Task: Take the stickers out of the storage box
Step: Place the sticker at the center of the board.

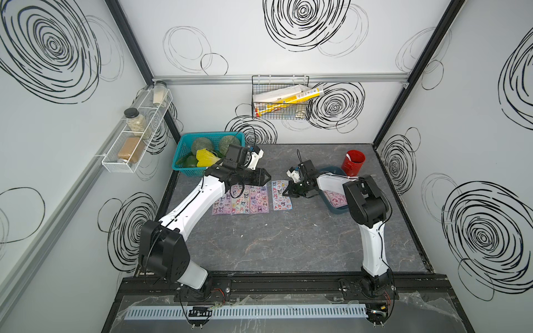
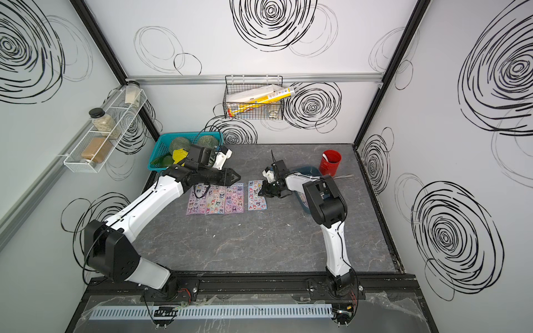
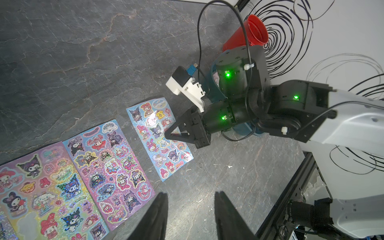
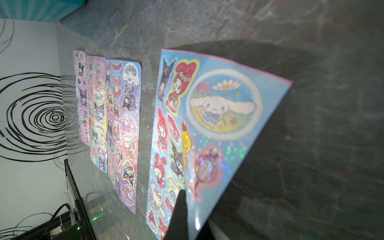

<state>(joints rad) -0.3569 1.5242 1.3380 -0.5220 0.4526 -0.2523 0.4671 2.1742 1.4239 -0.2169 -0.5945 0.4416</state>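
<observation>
Three overlapping stickers (image 1: 240,200) in pink and lilac lie flat on the table. A pale blue sticker sheet (image 1: 281,199) lies just to their right. My right gripper (image 1: 291,191) is shut on that sheet's right edge, which curls up off the table. In the right wrist view one black finger (image 4: 180,203) shows in front of the sheet and the other is hidden behind it. The dark teal storage box (image 1: 337,211) sits under my right arm, with a pink sheet (image 1: 336,199) inside. My left gripper (image 3: 191,195) hovers open and empty above the table by the lilac sheet (image 3: 116,166).
A bright blue basket (image 1: 207,138) with melons and other produce stands at the back left. A red cup (image 1: 353,162) stands behind the box. A wire basket (image 1: 281,98) and a jar rack (image 1: 135,135) hang on the walls.
</observation>
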